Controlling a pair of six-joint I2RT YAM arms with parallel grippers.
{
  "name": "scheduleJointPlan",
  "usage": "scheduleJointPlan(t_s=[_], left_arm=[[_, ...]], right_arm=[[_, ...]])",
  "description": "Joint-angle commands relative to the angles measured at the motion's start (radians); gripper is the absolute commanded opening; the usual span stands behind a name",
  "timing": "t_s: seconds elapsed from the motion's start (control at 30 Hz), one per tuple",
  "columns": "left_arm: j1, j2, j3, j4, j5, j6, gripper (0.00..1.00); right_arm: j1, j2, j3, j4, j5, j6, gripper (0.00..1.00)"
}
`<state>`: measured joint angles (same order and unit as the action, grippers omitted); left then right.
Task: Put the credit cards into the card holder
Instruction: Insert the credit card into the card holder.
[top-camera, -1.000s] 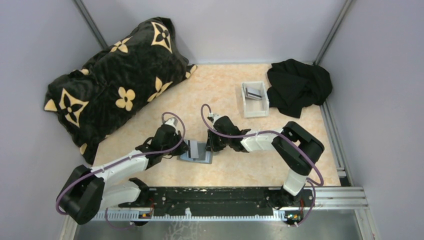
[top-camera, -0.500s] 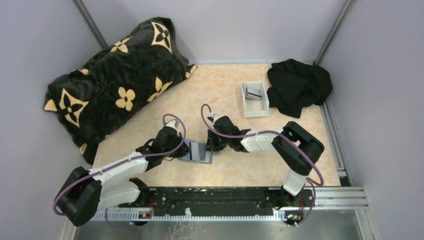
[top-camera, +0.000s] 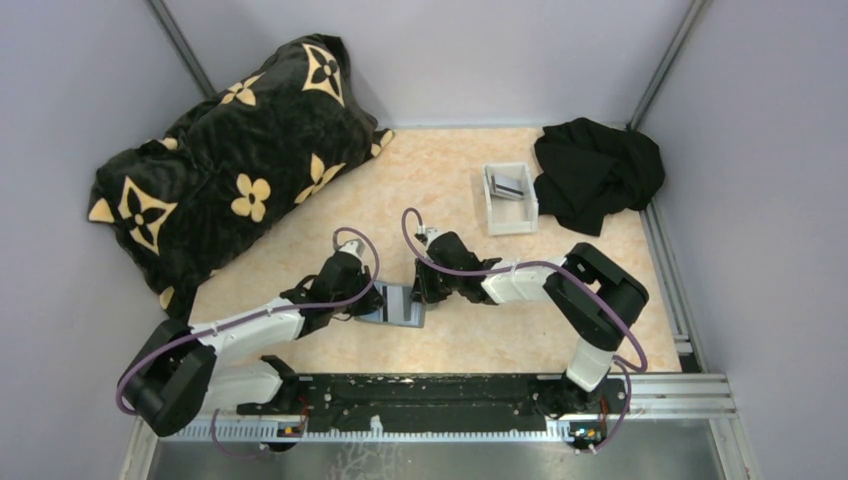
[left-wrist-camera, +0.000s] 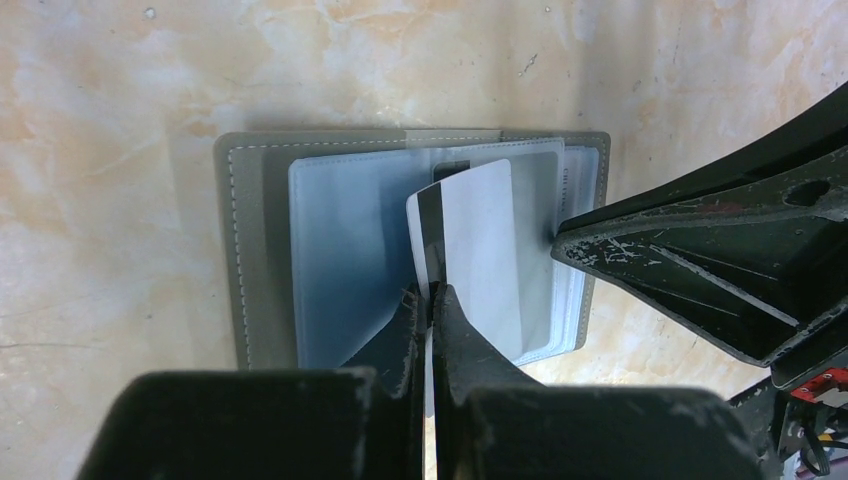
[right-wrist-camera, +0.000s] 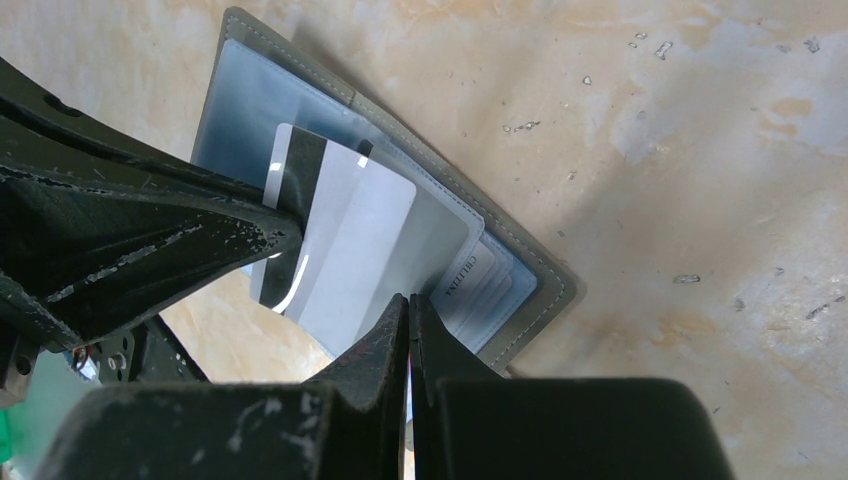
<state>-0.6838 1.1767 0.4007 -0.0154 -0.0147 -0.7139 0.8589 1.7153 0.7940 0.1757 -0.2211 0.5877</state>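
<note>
The grey card holder (top-camera: 404, 318) lies open on the table, its clear sleeves (left-wrist-camera: 340, 250) facing up. My left gripper (left-wrist-camera: 430, 296) is shut on the edge of a silvery credit card (left-wrist-camera: 475, 240) with a black stripe. The card slants down onto the holder's right panel (right-wrist-camera: 520, 270). My right gripper (right-wrist-camera: 408, 300) comes in from the right and is shut, its tips pinching the edge of a clear sleeve next to the card (right-wrist-camera: 345, 235). More credit cards (top-camera: 508, 185) lie in a white tray. In the top view the left gripper (top-camera: 370, 298) and right gripper (top-camera: 420, 290) flank the holder.
The white tray (top-camera: 512, 218) stands at the back right, beside a crumpled black cloth (top-camera: 598, 170). A large black cushion with tan flower patterns (top-camera: 240, 160) fills the back left. Grey walls enclose the table on three sides.
My left arm has shifted slightly right, keeping the card slanting over the holder. The right arm has not moved.
</note>
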Motion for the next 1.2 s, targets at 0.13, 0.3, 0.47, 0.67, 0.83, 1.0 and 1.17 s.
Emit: scheduleJointPlan(t_s=[0.13, 0.3, 0.47, 0.67, 0.83, 1.0, 1.17], left_arm=[[-0.024, 0.07, -0.004, -0.094, 0.053, 0.043, 0.0], [-0.04, 0.112, 0.015, -0.066, 0.07, 0.042, 0.0], [-0.062, 0.135, 0.035, -0.05, 0.077, 0.03, 0.0], [-0.079, 0.129, 0.048, -0.06, 0.065, 0.007, 0.0], [-0.082, 0.103, 0.064, -0.093, 0.026, -0.007, 0.2], [-0.082, 0.071, 0.076, -0.112, -0.012, -0.015, 0.44], [-0.082, 0.051, 0.102, -0.132, -0.043, -0.016, 0.57]], right_arm=[[-0.01, 0.028, -0.014, -0.079, 0.073, -0.026, 0.0], [-0.01, 0.023, -0.015, -0.083, 0.073, -0.028, 0.0], [-0.009, 0.022, -0.015, -0.084, 0.071, -0.029, 0.0], [-0.009, 0.006, -0.01, -0.094, 0.077, -0.04, 0.01], [-0.006, -0.028, -0.003, -0.115, 0.101, -0.059, 0.12], [-0.005, -0.055, 0.013, -0.14, 0.124, -0.073, 0.21], [-0.002, -0.092, 0.02, -0.158, 0.135, -0.082, 0.25]])
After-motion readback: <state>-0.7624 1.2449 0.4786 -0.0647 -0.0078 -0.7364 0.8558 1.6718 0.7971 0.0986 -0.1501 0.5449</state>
